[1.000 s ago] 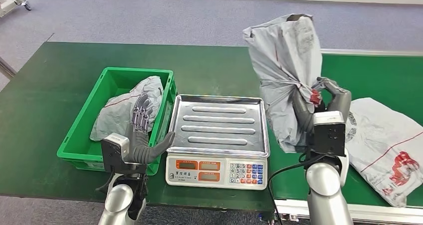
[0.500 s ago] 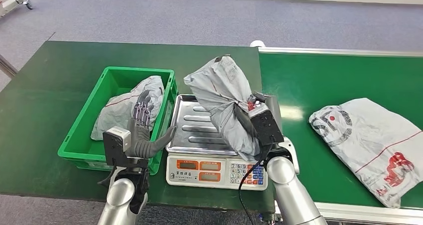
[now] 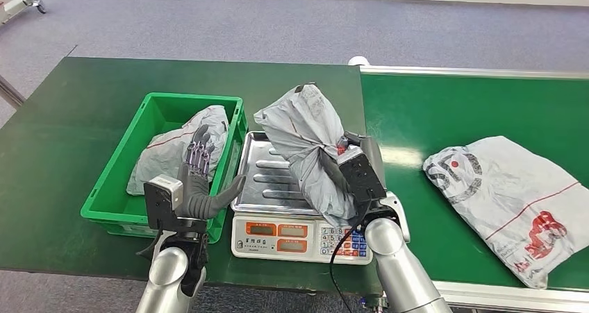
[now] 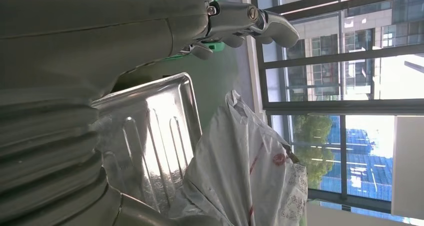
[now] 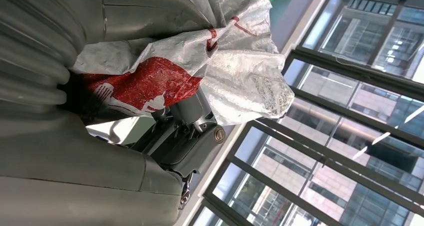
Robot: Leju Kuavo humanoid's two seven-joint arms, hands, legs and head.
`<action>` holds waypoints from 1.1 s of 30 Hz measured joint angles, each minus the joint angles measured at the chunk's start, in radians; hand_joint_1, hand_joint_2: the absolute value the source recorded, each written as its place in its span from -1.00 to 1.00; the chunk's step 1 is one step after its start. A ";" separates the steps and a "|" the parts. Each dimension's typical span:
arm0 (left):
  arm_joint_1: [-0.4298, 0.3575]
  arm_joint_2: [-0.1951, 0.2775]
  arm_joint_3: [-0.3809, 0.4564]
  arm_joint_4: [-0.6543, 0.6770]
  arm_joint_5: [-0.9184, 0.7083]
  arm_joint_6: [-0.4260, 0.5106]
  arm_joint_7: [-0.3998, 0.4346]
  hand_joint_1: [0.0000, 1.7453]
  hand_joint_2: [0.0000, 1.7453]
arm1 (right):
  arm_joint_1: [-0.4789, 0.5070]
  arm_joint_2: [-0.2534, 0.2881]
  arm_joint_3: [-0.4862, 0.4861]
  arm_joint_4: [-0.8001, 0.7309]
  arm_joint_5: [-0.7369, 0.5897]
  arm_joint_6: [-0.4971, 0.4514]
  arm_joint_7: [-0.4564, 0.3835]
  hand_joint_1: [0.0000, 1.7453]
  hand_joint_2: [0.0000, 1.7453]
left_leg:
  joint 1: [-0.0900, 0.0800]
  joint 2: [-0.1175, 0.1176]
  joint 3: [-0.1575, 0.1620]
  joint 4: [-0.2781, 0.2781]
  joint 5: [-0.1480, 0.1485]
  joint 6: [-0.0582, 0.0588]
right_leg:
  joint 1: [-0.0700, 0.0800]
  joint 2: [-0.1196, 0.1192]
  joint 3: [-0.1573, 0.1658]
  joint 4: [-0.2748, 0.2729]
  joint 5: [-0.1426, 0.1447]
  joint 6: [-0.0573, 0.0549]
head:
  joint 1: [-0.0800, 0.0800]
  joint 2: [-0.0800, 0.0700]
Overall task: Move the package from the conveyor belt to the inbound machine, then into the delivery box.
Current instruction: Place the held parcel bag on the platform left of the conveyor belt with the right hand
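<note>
My right hand (image 3: 353,152) grips a grey plastic package (image 3: 310,141) with red print, holding it upright over the steel tray of the weighing scale (image 3: 271,181); its lower end hangs at the tray. The right wrist view shows the bunched package (image 5: 200,50) clamped in the fingers (image 5: 190,131). My left hand (image 3: 200,184) is open, fingers up, between the green box (image 3: 111,188) and the scale. The left wrist view shows its thumb (image 4: 250,23), the tray (image 4: 150,136) and the package (image 4: 245,176).
Another grey package (image 3: 177,153) lies inside the green box. A further grey package with red print (image 3: 514,198) lies on the green conveyor belt (image 3: 444,112) to the right. The scale's keypad and displays (image 3: 305,237) face the front edge of the table.
A second ago the right hand held the package high over the conveyor; it has carried it left and down over the scale tray. The loose package on the belt has drifted left.
</note>
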 joint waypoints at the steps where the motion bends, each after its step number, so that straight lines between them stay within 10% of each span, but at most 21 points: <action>1: -0.001 0.000 0.000 0.001 0.000 0.000 0.000 -1.00 1.00 | 0.000 0.000 0.000 0.002 0.001 0.001 0.001 1.00 1.00 | 0.000 0.000 0.000 0.000 0.000 0.000 | 0.000 0.000 0.000 0.000 0.000 0.000 | 0.000 0.000; 4: -0.007 0.000 0.000 0.008 0.000 -0.003 0.002 -1.00 1.00 | 0.000 0.008 0.002 0.010 0.012 0.005 0.007 1.00 1.00 | 0.000 0.000 0.000 0.000 0.000 0.000 | 0.000 0.000 0.000 0.000 0.000 0.000 | 0.000 0.000; 8: -0.017 -0.003 -0.002 0.021 -0.001 -0.006 0.002 -1.00 1.00 | 0.001 0.017 0.010 0.025 0.019 0.006 0.008 -1.00 1.00 | 0.000 0.000 0.000 0.000 0.000 0.000 | 0.000 0.000 0.000 0.000 0.000 0.000 | 0.000 0.000; 33: -0.040 -0.004 -0.007 0.044 -0.022 -0.010 -0.003 -1.00 1.00 | 0.000 0.021 0.016 -0.005 -0.085 0.106 0.000 -1.00 1.00 | 0.000 0.000 0.000 0.000 0.000 0.000 | 0.000 0.000 -0.001 0.000 0.000 0.000 | 0.000 0.000</action>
